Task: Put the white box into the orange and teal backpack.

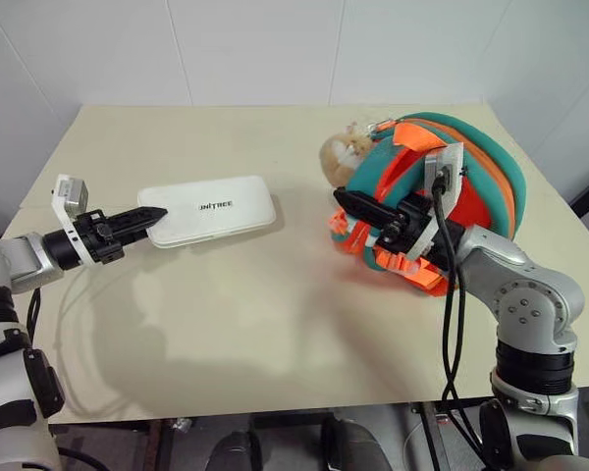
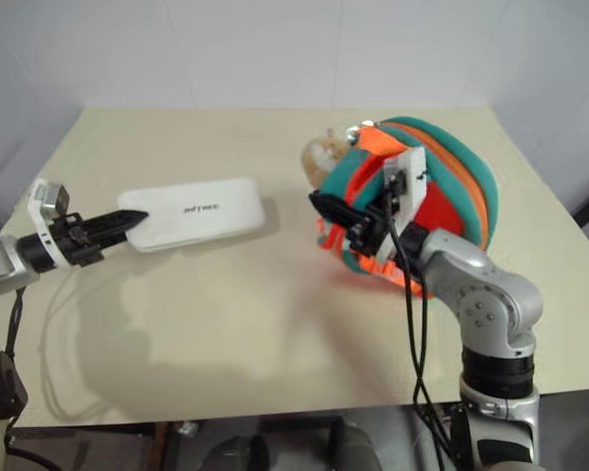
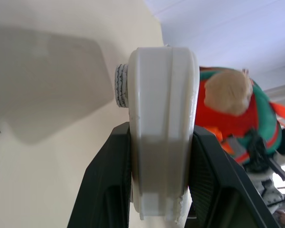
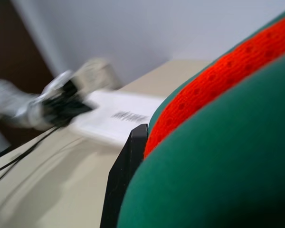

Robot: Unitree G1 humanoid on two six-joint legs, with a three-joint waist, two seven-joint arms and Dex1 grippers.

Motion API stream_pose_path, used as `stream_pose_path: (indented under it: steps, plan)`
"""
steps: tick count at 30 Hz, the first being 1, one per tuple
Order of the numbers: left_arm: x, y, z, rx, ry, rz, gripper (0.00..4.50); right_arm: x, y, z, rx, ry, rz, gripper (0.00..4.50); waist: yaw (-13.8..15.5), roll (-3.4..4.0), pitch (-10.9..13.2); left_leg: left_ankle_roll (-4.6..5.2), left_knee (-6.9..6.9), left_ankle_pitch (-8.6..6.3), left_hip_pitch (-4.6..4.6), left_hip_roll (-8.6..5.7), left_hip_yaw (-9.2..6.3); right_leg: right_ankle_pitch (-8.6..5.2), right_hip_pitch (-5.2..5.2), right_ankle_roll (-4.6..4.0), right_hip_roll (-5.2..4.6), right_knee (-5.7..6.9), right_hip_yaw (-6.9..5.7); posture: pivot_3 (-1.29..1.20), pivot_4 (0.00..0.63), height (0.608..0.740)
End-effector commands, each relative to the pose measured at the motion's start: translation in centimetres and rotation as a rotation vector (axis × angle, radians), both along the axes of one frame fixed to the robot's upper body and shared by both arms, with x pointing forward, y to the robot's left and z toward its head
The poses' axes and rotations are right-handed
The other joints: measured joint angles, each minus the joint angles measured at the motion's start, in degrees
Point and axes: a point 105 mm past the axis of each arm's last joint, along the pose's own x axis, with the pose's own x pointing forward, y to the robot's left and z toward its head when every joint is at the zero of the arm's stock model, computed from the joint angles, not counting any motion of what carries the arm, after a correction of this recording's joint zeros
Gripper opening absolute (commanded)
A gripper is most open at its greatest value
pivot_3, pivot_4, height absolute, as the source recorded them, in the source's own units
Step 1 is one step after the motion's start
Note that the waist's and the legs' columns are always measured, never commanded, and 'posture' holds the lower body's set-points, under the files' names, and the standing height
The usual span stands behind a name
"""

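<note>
Above the cream worktop [image 1: 275, 324], seen from the head camera, the white box [image 1: 208, 209] is held up on the left side with dark letters on its lid. The left gripper [image 1: 149, 218] pinches the near left end of the box between its two black fingers. The orange and teal backpack [image 1: 442, 201] is on the right side, well apart from the box, with a beige plush toy [image 1: 342, 153] at its back left edge. The right gripper [image 1: 351, 203] is at the front of the backpack, closed on its teal and orange edge. From the left wrist camera, the white box [image 3: 159, 133] stands between two black fingers [image 3: 104, 185] that press on both its sides, so the gripper is holding it. The backpack [image 3: 237, 123] and the plush toy [image 3: 228, 92] are further off. From the right wrist camera, the backpack's teal and orange cloth [image 4: 218, 156] lies right against a black finger [image 4: 126, 180]. The white box [image 4: 121, 116] and the left gripper [image 4: 83, 107] look blurry behind it.
</note>
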Motion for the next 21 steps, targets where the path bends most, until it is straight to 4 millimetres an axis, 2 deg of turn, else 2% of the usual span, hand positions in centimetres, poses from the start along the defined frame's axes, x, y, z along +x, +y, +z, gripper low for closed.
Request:
stream_pose_path:
  steps: [1,11,17,21]
  plan:
    - [-0.1,0.3,1.7,-0.001,-0.065,-0.005,1.26,-3.1,1.0,1.3,-0.012,-0.062,0.157,0.51,0.14,0.00,0.00,0.01,0.00,-0.01,-0.01,0.00,0.02,0.00,0.00,0.00,0.00,-0.01,-0.01,0.00,0.150,0.740]
    - [0.5,0.0,2.2,0.013,-0.075,-0.019,1.26,-7.5,0.6,2.0,-0.092,-0.029,0.435,0.51,0.24,-0.01,0.00,0.06,0.04,-0.04,-0.03,-0.01,0.03,0.00,0.00,0.00,-0.02,-0.04,-0.05,0.00,0.150,0.740]
    - [0.6,-0.6,2.5,0.026,-0.084,-0.060,1.26,-9.8,-1.0,1.3,-0.193,-0.008,0.608,0.51,0.37,-0.02,0.01,0.14,0.07,-0.08,-0.05,-0.01,0.06,0.00,0.00,0.00,-0.02,-0.08,-0.06,0.00,0.150,0.740]
    - [-0.2,-0.7,2.8,0.056,-0.092,-0.105,1.26,-10.7,-2.3,0.8,-0.256,0.033,0.674,0.51,0.36,-0.05,0.01,0.18,0.14,-0.13,-0.10,-0.01,0.07,0.00,0.00,0.01,-0.02,-0.11,-0.10,0.00,0.150,0.740]
